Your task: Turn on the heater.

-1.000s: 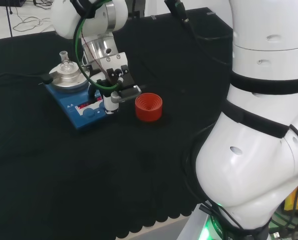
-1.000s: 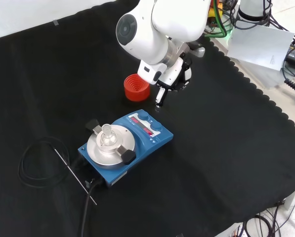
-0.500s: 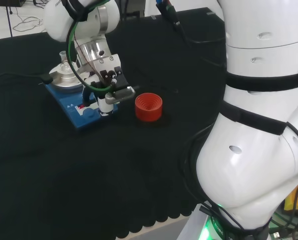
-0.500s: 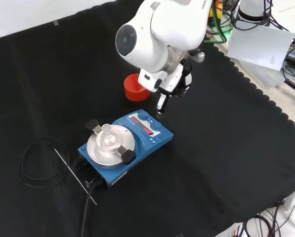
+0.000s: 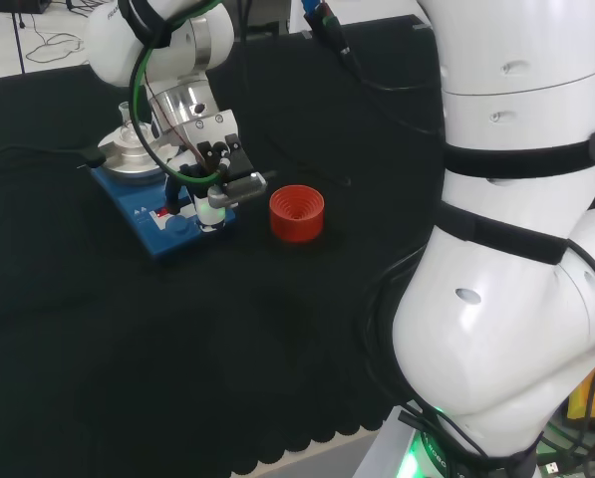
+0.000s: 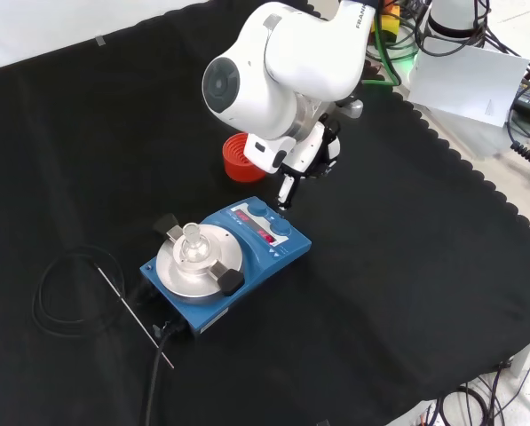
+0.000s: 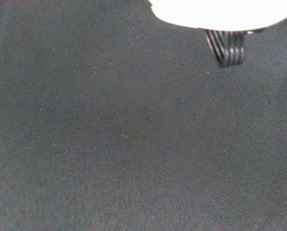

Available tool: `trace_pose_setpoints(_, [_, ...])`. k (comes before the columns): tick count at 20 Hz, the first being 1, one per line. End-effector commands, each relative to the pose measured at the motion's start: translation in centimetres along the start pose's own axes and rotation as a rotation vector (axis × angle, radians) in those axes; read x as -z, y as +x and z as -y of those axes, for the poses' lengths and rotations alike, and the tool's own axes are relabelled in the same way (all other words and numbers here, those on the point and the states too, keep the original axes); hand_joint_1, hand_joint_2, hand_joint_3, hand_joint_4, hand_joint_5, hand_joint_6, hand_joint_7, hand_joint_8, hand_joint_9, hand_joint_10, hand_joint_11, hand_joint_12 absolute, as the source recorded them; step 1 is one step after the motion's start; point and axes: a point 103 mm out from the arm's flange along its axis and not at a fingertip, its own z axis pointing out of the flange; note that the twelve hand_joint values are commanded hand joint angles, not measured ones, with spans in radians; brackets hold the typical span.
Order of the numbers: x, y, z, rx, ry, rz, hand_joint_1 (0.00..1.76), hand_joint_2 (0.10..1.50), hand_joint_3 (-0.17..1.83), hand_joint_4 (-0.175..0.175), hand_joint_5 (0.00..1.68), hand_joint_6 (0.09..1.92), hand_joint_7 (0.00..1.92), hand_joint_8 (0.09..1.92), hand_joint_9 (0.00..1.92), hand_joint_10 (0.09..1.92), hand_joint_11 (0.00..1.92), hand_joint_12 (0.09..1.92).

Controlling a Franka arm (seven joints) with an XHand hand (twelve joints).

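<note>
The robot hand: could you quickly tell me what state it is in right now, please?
The robot hand: holding nothing, one finger pointing down at the control panel of the blue heater; open or shut cannot be told.

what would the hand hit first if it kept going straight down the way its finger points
Most likely the heater's blue front panel with the knobs: the hand points a finger down just above it. Depth is hard to judge, so it might meet the panel's edge.

The arm (image 5: 506,249) is glossy white, built of fat rounded links with black bands at the joints and small oval dimples. One link (image 6: 247,80) ends in a round grey cap. Green and black cables (image 5: 162,149) loop beside a metal wrist section. The hand (image 5: 217,179) is black and white.
</note>
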Motion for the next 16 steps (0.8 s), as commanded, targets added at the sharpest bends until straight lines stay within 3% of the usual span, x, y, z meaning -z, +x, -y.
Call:
trace_pose_setpoints(1, [-0.11, -0.14, -0.52, -0.002, 0.013, -0.003, 1.56, 0.60, 1.27, -0.055, 0.32, 0.43, 1.66, 1.92, 1.72, 1.92, 1.44, 1.52])
trace_pose_setpoints(16, [-0.45, -0.62, -1.05, -0.006, 0.009, -0.009, 1.56, 0.60, 1.28, -0.056, 0.33, 0.43, 1.66, 1.92, 1.72, 1.92, 1.44, 1.52])
